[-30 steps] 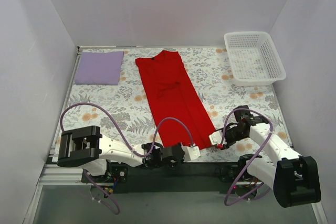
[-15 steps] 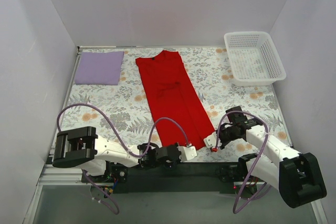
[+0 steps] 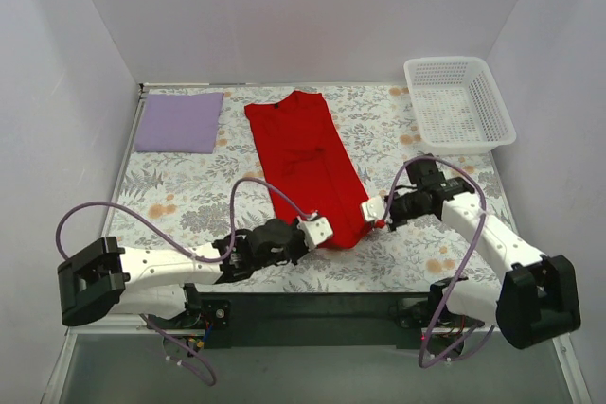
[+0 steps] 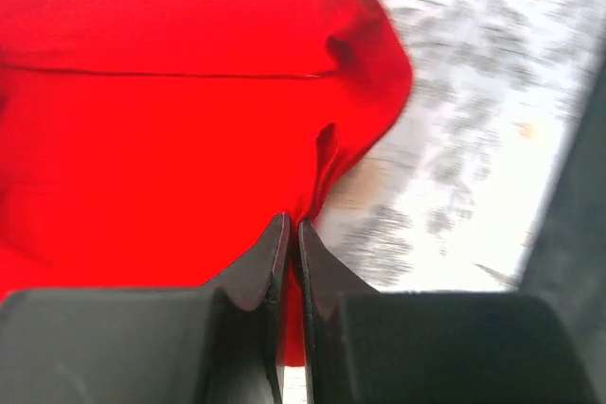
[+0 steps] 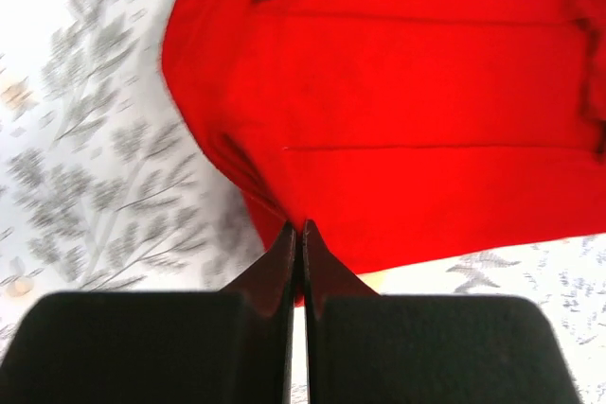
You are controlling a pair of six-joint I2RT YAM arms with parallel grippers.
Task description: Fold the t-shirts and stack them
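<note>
Two pinches held: left gripper and right gripper were clenched on the near hem corners of the red t-shirt, its long axis running from them toward the far side; a second earlier the right jaws were open and the hem lay nearer the edge of the table.

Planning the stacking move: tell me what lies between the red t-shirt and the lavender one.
Only bare floral tablecloth: the top view shows the red t-shirt and the lavender t-shirt apart, with nothing on that strip.
</note>
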